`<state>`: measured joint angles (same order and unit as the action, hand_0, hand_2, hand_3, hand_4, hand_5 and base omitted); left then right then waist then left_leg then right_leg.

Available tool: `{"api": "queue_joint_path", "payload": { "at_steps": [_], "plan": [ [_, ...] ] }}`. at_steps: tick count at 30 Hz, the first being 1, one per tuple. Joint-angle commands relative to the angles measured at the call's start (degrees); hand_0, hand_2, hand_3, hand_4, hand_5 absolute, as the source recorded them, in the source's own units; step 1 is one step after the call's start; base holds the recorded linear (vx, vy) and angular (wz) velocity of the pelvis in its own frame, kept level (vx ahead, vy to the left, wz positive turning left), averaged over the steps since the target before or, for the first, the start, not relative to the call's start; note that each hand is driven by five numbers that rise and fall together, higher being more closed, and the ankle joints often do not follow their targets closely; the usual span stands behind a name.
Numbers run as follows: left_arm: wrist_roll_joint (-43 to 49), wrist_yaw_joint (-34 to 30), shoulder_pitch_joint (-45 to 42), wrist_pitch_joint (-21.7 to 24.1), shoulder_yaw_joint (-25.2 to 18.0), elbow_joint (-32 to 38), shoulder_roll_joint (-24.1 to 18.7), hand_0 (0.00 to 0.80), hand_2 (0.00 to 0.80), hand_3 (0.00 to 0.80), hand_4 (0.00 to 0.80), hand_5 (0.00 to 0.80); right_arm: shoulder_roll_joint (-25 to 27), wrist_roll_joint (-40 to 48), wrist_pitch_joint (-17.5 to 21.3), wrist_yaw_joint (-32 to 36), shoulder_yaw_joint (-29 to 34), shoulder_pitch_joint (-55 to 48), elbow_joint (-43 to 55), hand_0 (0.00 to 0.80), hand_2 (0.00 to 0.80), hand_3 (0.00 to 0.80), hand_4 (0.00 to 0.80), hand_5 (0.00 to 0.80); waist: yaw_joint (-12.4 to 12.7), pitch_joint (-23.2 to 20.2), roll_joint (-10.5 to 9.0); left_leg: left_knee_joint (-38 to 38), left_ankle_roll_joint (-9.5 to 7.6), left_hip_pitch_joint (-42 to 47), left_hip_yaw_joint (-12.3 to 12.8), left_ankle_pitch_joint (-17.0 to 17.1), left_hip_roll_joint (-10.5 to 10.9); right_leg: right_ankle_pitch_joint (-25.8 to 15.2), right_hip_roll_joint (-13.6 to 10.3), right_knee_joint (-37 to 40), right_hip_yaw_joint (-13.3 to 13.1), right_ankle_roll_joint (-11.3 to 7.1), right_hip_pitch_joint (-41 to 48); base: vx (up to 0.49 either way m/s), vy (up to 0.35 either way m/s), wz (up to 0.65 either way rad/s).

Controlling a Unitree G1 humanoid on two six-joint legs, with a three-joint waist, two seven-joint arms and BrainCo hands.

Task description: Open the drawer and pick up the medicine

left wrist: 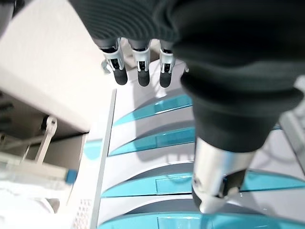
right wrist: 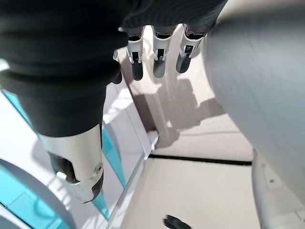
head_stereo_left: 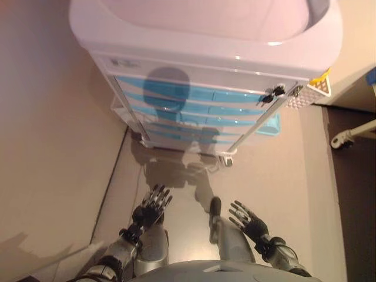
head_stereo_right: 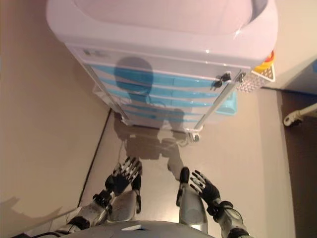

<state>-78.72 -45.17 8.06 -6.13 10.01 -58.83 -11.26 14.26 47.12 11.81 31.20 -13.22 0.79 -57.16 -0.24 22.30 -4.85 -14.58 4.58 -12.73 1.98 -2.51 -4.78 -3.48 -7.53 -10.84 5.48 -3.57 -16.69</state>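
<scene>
A pale beige floor (head_stereo_left: 53,176) fills the room, with a dark seam running along it toward the foot of a wheeled cabinet.

Nearest, low in the head views, the left robot hand (head_stereo_left: 154,205) hangs with its fingers straight and spread, holding nothing. The right robot hand (head_stereo_left: 249,220) hangs likewise, fingers loosely fanned and empty. Both are well apart from the cabinet, and each wrist view shows straight dark-tipped fingers with only air past them.

Beyond the hands stands the drawer cart (head_stereo_left: 200,111), white with a stack of drawers (head_stereo_left: 194,108) whose fronts carry turquoise recessed pulls. All of them look shut. A small key lock (head_stereo_left: 273,93) sits on the cart's upper right corner, and a perforated white side basket (head_stereo_left: 308,94) hangs off its right side. Farther right, a white caster leg (head_stereo_left: 352,136) of some other furniture shows.

The medicine is not visible; it is presumably inside one of the closed drawers.

The drawer front looks like smooth rigid plastic, likely slippery on its flat face, so the curved turquoise recess is the sensible place to hook the fingers. The cart is on wheels, so a hard pull may roll it rather than slide the drawer. The medicine is probably light and small, needing a gentle pinch.
</scene>
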Motion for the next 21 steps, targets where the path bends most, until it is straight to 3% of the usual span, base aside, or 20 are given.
{"api": "queue_joint_path", "payload": {
  "at_steps": [1, 9, 18, 19, 21],
  "plan": [
    [-6.2, -0.8, 0.0, -0.32, -1.65, 4.95, 3.18, 0.0, 0.0, 0.0, 0.0, 0.0, -0.66, 1.34, -1.58, -1.14, -2.83, -3.45, 5.73, 0.0, 0.0, 0.0, 0.0, 0.0, -1.68, 1.05, 0.87, -4.03, -3.47, -5.01, -0.3, 0.12, 3.11, 4.23, 1.24, -10.78, -0.9, -2.07, -4.12, -0.014, -0.02, -0.07],
    [-16.92, 0.21, 6.12, -0.76, -2.46, 7.95, 2.75, 0.0, 0.0, 0.0, 0.0, 0.0, 0.1, 2.2, -2.96, -1.17, -4.17, -2.58, 9.39, 0.0, 0.0, 0.0, 0.0, 0.0, -2.79, 3.97, -1.14, -10.69, -4.11, -12.32, -1.04, -1.24, 3.18, 4.66, 2.69, -15.63, -1.68, -1.22, -10.17, -0.004, -0.023, -0.04],
    [-22.38, -0.17, 10.59, -0.03, -3.86, 10.64, 2.04, 0.0, 0.0, 0.0, 0.0, 0.0, 0.85, 3.39, -4.62, -1.47, -4.95, -2.96, 12.39, 0.0, 0.0, 0.0, 0.0, 0.0, -3.9, 5.22, -2.51, -14.74, -4.39, -16.38, -0.63, -2.17, 2.46, 4.7, 3.45, -18.25, -1.95, -0.82, -13.45, 0.017, -0.016, 0.01],
    [-24.11, 0.04, 12.67, 0.6, -4.37, 11.37, 1.27, 0.0, 0.0, 0.0, 0.0, 0.0, 1.26, 3.43, -4.99, -1.58, -5.47, -3.19, 13.23, 0.0, 0.0, 0.0, 0.0, 0.0, -4.23, 5.32, -2.83, -16.19, -4.31, -16.76, -0.95, -4.18, 2.5, 5.99, 3.78, -19.13, -2.4, -1.17, -13.71, 0.1, -0.003, -0.01],
    [-26.56, 0.93, 15.61, 0.62, -5.35, 11.58, -0.53, 0.0, 0.0, 0.0, 0.0, 0.0, 1.73, 3.94, -5.27, -1.51, -5.89, -3.41, 13.96, 0.0, 0.0, 0.0, 0.0, 0.0, -4.69, 5.5, -3.28, -17.55, -4.42, -17.93, -0.85, -4.7, 2.26, 5.86, 4.0, -19.65, -2.55, -1.12, -14.58, 0.058, -0.01, -0.06]
  ]
}}
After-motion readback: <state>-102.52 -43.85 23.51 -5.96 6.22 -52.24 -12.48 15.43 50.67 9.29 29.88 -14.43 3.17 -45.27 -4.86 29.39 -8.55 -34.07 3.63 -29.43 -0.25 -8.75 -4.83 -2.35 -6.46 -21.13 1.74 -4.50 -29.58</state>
